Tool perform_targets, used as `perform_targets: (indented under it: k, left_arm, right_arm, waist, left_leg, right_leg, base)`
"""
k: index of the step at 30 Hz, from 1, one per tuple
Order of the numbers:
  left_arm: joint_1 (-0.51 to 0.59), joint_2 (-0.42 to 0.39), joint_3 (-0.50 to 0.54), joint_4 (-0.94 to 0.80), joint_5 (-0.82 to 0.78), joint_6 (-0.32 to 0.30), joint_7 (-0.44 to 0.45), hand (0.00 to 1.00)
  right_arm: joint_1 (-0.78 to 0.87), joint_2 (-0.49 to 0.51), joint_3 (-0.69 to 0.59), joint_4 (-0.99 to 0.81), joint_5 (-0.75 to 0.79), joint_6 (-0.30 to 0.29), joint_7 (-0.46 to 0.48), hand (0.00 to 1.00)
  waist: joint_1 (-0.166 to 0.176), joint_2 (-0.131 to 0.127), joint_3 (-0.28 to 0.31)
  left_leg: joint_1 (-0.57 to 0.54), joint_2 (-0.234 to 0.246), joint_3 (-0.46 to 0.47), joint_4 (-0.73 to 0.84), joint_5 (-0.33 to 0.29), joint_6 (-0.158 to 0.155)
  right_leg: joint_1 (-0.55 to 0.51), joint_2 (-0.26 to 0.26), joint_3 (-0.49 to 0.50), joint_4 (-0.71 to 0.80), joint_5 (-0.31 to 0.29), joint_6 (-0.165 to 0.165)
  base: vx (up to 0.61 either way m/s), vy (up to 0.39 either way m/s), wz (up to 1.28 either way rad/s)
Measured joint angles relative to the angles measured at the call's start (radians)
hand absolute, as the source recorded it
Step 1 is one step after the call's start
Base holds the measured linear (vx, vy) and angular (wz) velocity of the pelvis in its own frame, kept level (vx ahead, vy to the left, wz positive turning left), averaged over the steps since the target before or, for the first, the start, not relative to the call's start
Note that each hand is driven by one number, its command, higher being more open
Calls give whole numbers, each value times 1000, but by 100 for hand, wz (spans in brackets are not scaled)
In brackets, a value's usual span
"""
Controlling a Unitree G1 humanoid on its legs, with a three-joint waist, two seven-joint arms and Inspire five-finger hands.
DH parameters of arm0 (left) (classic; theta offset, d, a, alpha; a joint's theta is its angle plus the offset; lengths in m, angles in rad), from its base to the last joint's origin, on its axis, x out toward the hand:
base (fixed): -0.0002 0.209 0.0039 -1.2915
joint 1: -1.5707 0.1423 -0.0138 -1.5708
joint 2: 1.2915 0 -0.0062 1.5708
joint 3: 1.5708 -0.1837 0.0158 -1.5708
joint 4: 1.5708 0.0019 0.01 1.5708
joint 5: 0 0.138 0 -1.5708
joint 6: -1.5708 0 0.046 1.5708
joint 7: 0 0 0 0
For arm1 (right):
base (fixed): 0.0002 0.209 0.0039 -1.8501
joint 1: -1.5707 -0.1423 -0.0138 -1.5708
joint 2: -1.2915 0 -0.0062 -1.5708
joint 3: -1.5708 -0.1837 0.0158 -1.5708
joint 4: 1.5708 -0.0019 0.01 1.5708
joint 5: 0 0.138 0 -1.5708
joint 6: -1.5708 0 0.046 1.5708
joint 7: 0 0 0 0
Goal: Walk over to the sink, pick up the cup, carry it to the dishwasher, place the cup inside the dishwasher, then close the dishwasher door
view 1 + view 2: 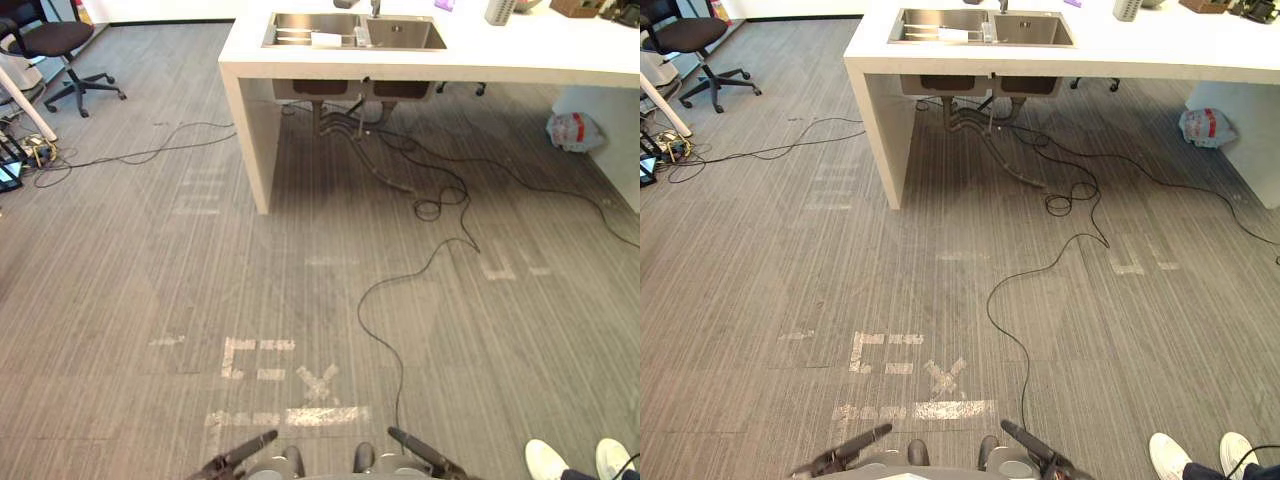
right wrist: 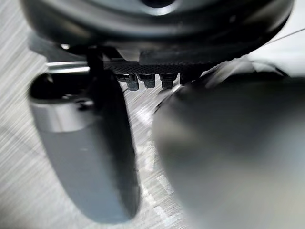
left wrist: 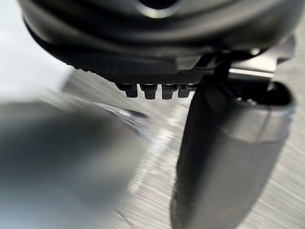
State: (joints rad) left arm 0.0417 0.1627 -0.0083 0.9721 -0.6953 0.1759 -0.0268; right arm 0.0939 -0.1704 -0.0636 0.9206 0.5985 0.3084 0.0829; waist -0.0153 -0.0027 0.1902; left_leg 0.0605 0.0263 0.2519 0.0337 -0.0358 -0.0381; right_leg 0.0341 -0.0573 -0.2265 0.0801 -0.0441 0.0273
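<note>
Hanging low, the dark left hand (image 1: 245, 450) and dark right hand (image 1: 425, 450) hold nothing. Their fingers (image 3: 150, 89) lie straight and relaxed, tips angled toward each other, and each thumb stands free in its own wrist view.

Just beyond the fingertips, white tape marks (image 1: 320, 414) are stuck to the grey striped carpet floor (image 1: 150, 280). Just beside the right fingers, on their outer side, stand a person's white shoes (image 1: 548, 460).

Well ahead of the fingers, across open carpet, is the white slab-topped bench (image 1: 450, 62) with a stainless-steel double sink (image 1: 405, 35) set into it. A small pale object (image 1: 326, 39) lies in the sink by the divider between the basins. It may be the cup, though from here it is too small to be sure. Far off beyond the left fingers is a black wheeled office chair (image 1: 60, 45).

The step in hand looks like the walk to the sink, with the rest of the task not yet begun. To do it well:

- Head straight for the bench front at the sink, keeping inside of the bench's white end panel.
- Give the shoes room when stepping off.
- Keep both hands low and loose while walking.
- Stop square to the basin, close enough for the fingers to reach over its rim.
- Check what the pale object is before committing to a grasp.
</note>
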Motion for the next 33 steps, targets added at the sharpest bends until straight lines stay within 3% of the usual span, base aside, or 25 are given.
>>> perform_targets:
  k: [4, 6, 9, 10, 14, 18, 23, 25, 33]
  left_arm:
    - [-22, -44, -40, -108, -183, -23, -99, 100]
    - [-22, -55, -46, -144, -199, -32, -128, 100]
    - [-24, -62, -77, -194, -187, -113, -145, 100]
    - [-22, -62, -79, -211, -187, -180, -145, 100]
    - [-9, -59, -75, -258, -183, -343, -100, 100]
    - [22, -57, -59, -317, -103, -403, -61, 100]
    - [29, -64, -60, -320, -31, -374, 18, 100]
    - [42, -63, -60, -306, -12, -323, 15, 100]
    - [61, -59, -69, -208, 152, -219, 4, 100]
  right_arm:
    - [-41, 9, 10, -36, 27, -91, -25, 100]
    - [-61, 22, 10, -62, 47, -121, -24, 100]
    - [-107, 34, 10, -127, 78, -181, -16, 100]
    - [-129, 34, 9, -153, 89, -207, -7, 100]
    - [-136, 35, 5, -193, 116, -279, 25, 100]
    - [-72, 41, -17, -242, 120, -337, 71, 100]
    - [-38, 42, -43, -246, 114, -343, 109, 100]
    - [-21, 42, -47, -246, 76, -340, 118, 100]
    - [2, 39, -46, -201, -137, -334, 130, 100]
  waist:
    - [-4, 5, 23]
    - [-5, 5, 24]
    - [-9, 12, 36]
    - [-9, 16, 45]
    - [-9, 20, 52]
    - [-10, 21, 52]
    - [-12, 21, 53]
    - [-14, 23, 54]
    - [-16, 24, 54]
  left_leg:
    - [6, -10, -8, -22, 15, -9]
    - [8, -12, -11, -27, 20, -12]
    - [17, -12, -21, -28, 23, -11]
    - [20, -12, -23, -27, 26, -9]
    - [21, -12, -27, -28, 29, -4]
    - [21, -14, -27, -27, 29, -4]
    - [21, -15, -27, -24, 30, 1]
    - [21, -14, -26, -23, 31, 6]
    - [24, -11, -21, -22, 32, 24]
  right_leg:
    - [1, -11, -18, -2, 3, 5]
    - [3, -13, -25, -1, 4, 5]
    - [15, -14, -34, -1, 3, 5]
    - [19, -14, -37, 0, 3, 5]
    - [22, -14, -46, 1, 3, 5]
    - [22, -16, -46, 2, 3, 5]
    - [20, -18, -46, 9, 1, 1]
    - [20, -17, -46, 11, 0, -1]
    - [18, -14, -41, 18, -1, -2]
  base:
    - [-12, 9, 6]
    - [-15, 1, 10]
    - [-33, -14, 10]
    - [-32, -12, 6]
    - [-25, -14, 7]
    - [0, 0, 0]
    - [0, 0, 0]
    - [0, 0, 0]
    - [-1, -2, -1]
